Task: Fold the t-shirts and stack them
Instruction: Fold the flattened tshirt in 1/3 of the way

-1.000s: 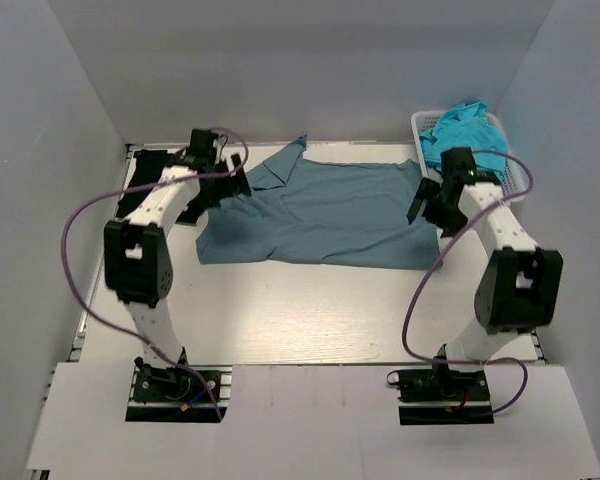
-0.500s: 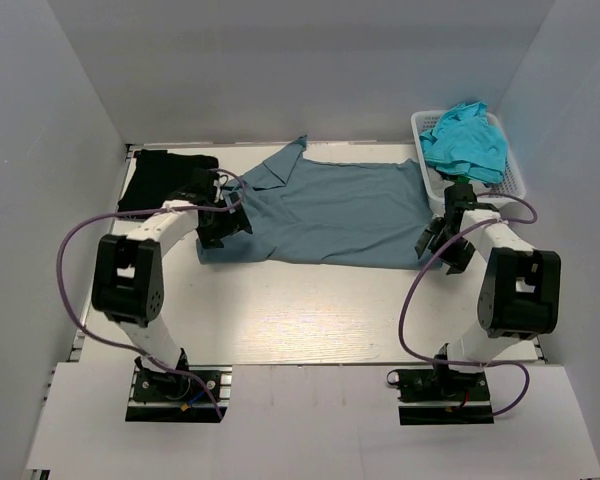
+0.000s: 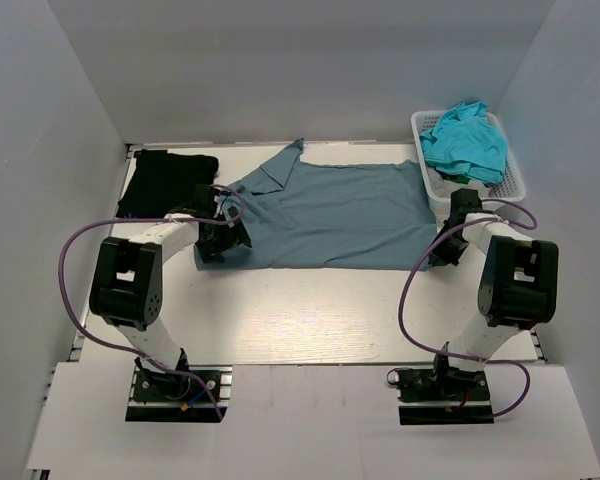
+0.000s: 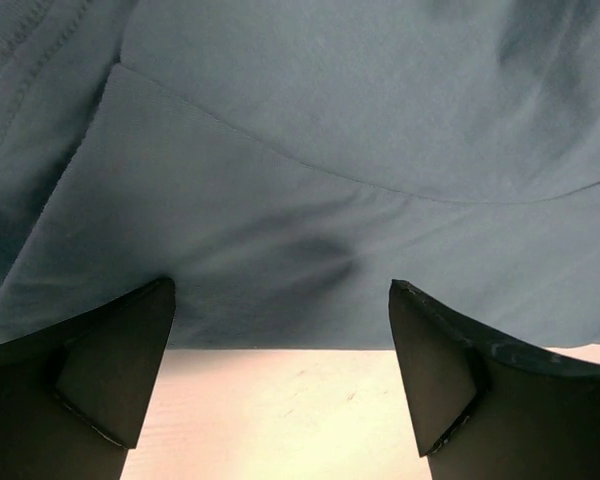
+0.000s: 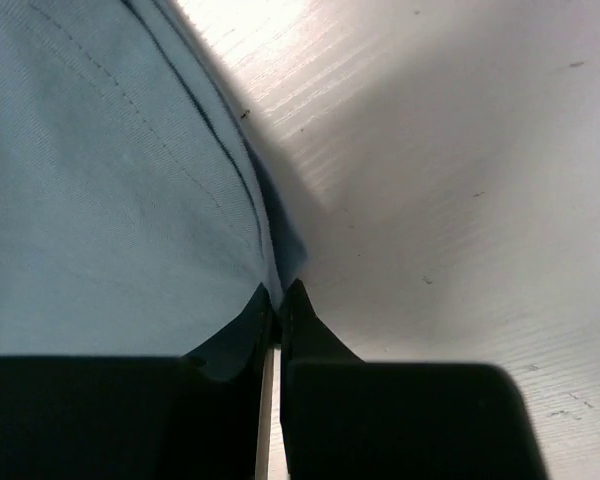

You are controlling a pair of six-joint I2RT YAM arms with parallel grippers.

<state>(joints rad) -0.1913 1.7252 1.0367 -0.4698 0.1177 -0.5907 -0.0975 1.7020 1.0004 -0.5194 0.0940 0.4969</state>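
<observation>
A slate-blue t-shirt (image 3: pixel 330 215) lies spread flat across the middle of the table. My left gripper (image 3: pixel 220 240) is down at its near left corner. In the left wrist view the gripper (image 4: pixel 280 290) is open, its fingers straddling the shirt's near hem (image 4: pixel 330 150) over bare table. My right gripper (image 3: pixel 442 250) is at the near right corner. In the right wrist view it (image 5: pixel 278 288) is shut, pinching the shirt's edge (image 5: pixel 110 200). A black t-shirt (image 3: pixel 165 180) lies folded at the back left. Turquoise t-shirts (image 3: pixel 465 140) are heaped in a basket.
The white lattice basket (image 3: pixel 515 180) stands at the back right, close behind my right arm. Grey walls enclose the table on three sides. Pale wood tabletop (image 3: pixel 310 310) shows between the shirt and the arm bases.
Both arms came down to the shirt's near corners. The right gripper closed on the hem at the right. The left gripper stayed open.
</observation>
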